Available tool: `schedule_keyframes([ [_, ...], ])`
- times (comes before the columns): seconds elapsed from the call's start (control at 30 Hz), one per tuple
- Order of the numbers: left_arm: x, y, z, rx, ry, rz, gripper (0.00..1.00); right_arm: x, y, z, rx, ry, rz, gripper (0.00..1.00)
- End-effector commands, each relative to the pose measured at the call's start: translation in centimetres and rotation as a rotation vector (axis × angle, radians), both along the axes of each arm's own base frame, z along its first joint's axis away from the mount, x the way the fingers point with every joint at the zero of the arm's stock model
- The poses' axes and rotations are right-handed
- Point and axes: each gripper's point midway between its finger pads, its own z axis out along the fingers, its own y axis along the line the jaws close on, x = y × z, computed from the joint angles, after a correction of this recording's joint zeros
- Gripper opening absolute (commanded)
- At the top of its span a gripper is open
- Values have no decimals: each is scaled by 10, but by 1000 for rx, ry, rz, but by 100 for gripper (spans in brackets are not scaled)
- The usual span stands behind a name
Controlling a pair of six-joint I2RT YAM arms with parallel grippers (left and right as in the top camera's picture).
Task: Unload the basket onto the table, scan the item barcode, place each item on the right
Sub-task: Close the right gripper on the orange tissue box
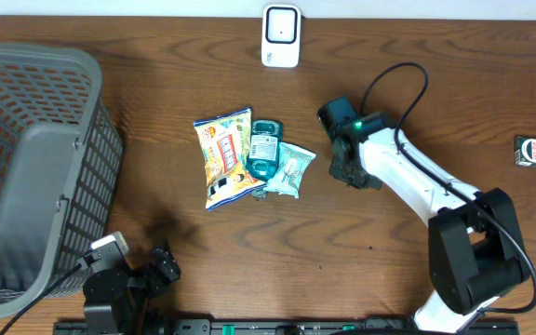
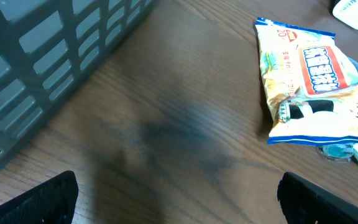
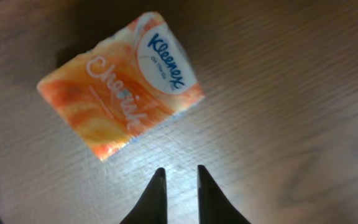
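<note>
Kleenex tissue pack [image 3: 120,87] lies flat on the counter [image 3: 291,93], just ahead of the right tool [image 3: 179,171] and apart from it.
It is probably light, soft and crushable, in slick film, so pinch gently across its narrow sides. The right tool is nearly closed and empty; the left tool [image 2: 176,176] gapes wide, empty.

1 grey basket [image 1: 26,167] stands ahead and to the left of the left gripper [image 1: 161,265]. 3 packets cluster to the left of the right gripper [image 3: 180,169]: 1 yellow snack bag [image 1: 224,156], 1 teal pack [image 1: 265,149] and 1 pale green sachet [image 1: 291,169]. 1 orange Kleenex pack [image 3: 122,84] lies just ahead of the right gripper. 1 white scanner [image 1: 280,35] sits well ahead of both. 1 small dark square box [image 1: 532,151] lies well to the right gripper's right. Grippers: 2.
</note>
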Motion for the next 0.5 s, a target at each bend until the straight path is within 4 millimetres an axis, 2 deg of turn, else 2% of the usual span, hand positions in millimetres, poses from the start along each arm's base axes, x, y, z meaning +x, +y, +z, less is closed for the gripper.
schedule_keyframes([
  [0.0, -2, -1, 1, -9, 1, -3, 98, -5, -16, -22, 4, -23, -94, 7],
  [0.07, -2, -1, 1, -9, 1, -3, 98, -9, -19, -31, 0, -26, -108, 5],
  [0.2, -2, -1, 1, -9, 1, -3, 98, -8, -36, -36, -55, -67, -156, 5],
  [0.47, -2, -1, 1, -9, 1, -4, 98, 26, -48, -42, -30, -148, -121, 5],
])
